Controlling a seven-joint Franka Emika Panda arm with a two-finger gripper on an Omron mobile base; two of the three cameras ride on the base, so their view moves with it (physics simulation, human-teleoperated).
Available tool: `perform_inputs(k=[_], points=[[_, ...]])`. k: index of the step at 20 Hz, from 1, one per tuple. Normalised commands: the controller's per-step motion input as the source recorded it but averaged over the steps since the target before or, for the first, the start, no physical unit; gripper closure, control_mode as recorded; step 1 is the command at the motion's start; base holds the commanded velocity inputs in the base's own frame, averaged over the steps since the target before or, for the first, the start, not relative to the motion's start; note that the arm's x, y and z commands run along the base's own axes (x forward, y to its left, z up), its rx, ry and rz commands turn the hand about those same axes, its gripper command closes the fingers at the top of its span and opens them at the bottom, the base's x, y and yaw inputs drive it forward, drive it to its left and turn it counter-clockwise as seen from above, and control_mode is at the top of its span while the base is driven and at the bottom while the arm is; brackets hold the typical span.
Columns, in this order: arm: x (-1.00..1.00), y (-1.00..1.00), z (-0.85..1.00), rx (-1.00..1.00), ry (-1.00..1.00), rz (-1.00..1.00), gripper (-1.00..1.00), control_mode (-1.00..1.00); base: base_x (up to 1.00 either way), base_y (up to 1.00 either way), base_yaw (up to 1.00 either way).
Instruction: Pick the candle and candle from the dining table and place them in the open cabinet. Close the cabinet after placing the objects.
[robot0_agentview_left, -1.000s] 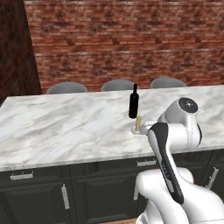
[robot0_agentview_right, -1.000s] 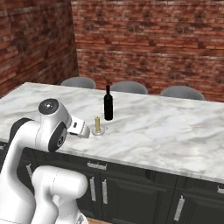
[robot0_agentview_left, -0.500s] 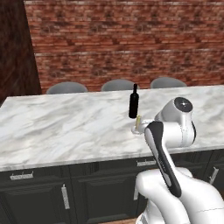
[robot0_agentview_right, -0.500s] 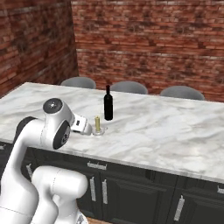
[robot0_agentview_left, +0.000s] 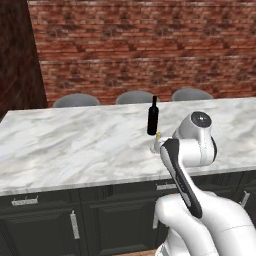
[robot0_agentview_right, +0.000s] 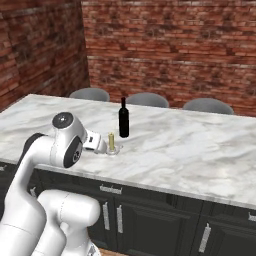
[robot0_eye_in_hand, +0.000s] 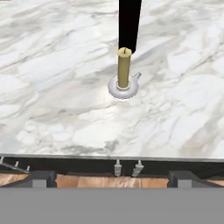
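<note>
A tall slim pale-yellow candle (robot0_eye_in_hand: 124, 66) stands upright on a round silvery base (robot0_eye_in_hand: 124, 90) on the dining table (robot0_eye_in_hand: 52, 109), a white marble top. The same candle (robot0_agentview_right: 111, 142) shows near the table's front half, and in the left base view the candle (robot0_agentview_left: 158, 141) peeks out beside my arm. My gripper (robot0_eye_in_hand: 112, 177) is open, its fingertips (robot0_eye_in_hand: 41, 177) wide apart with nothing between them. It hovers over the table's front edge, pointing at the candle, which is a short way ahead and centred. The cabinet is in view.
A tall black bottle (robot0_agentview_right: 123, 118) stands right behind the candle, close to it. Three grey chair backs (robot0_agentview_left: 135, 97) line the table's far side before a brick wall. Black cabinet fronts with silver handles (robot0_agentview_right: 119, 218) run under the table top.
The arm has leaned forward and the hand has come a little nearer to the candle. Jaws stayed open. Candle and bottle have not moved.
</note>
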Motion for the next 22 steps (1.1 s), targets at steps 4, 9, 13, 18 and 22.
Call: perform_inputs(k=[4, 9, 13, 18, 22], points=[[0.01, -0.02, -0.29, -0.02, 0.00, 0.00, -1.00, -1.00, 0.00, 0.00, 0.00], [0.04, -0.07, -0.24, 0.00, -0.03, 0.00, -1.00, -1.00, 0.00, 0.00, 0.00], [0.18, -0.08, -0.16, 0.00, -0.06, 0.00, -1.00, -1.00, 0.00, 0.00, 0.00], [0.36, -0.02, -0.03, 0.00, -0.06, 0.00, -1.00, -1.00, 0.00, 0.00, 0.00], [0.43, 0.00, 0.00, 0.00, -0.02, 0.00, -1.00, -1.00, 0.00, 0.00, 0.00]])
